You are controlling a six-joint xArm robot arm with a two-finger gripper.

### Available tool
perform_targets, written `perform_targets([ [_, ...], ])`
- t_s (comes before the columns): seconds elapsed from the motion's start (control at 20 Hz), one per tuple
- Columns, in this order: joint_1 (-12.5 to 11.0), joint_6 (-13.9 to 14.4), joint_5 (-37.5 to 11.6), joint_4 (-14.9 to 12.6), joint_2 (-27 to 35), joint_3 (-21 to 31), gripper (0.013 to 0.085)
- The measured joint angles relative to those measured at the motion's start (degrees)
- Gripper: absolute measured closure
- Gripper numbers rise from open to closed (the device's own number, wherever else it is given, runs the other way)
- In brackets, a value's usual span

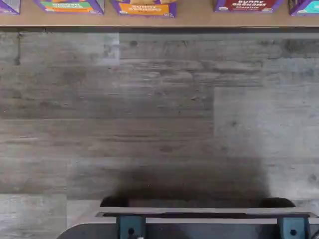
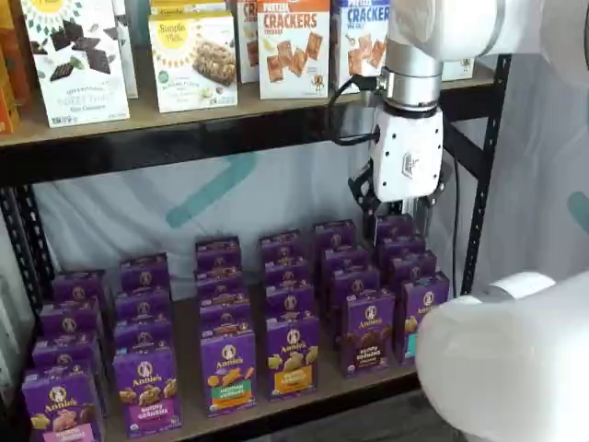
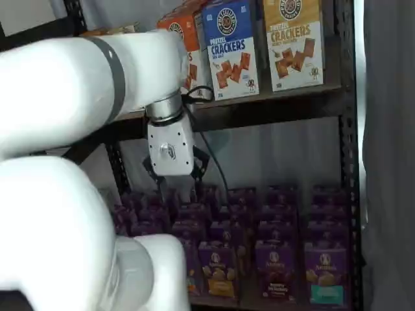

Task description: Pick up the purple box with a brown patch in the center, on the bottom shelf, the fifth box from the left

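Observation:
The purple box with the brown patch stands in the front row of the bottom shelf, between a yellow-orange carton and a teal-patch carton. It also shows in a shelf view, and its front edge shows in the wrist view. In both shelf views my gripper hangs above the box rows and well above the purple box. A gap shows between its black fingers, so it is open and holds nothing.
Several columns of purple Annie's cartons fill the bottom shelf. Cracker boxes stand on the higher board. Black rack posts flank the right side. The wrist view shows grey plank floor and a dark mount with teal brackets.

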Motion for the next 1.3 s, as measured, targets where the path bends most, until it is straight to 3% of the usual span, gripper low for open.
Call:
perform_targets([
  [0.45,1.2,1.6,0.6,-2.6,1.0,-0.7,0.013],
  [0.6,0.7,1.0,0.1,-2.2,2.1,-0.3,0.013],
  [1.0,-0.1,0.1,-6.6,-1.4,5.6,2.5,0.013],
  [1.3,-0.7,-0.1,-13.8,-2.5,10.8,4.6,0.013],
])
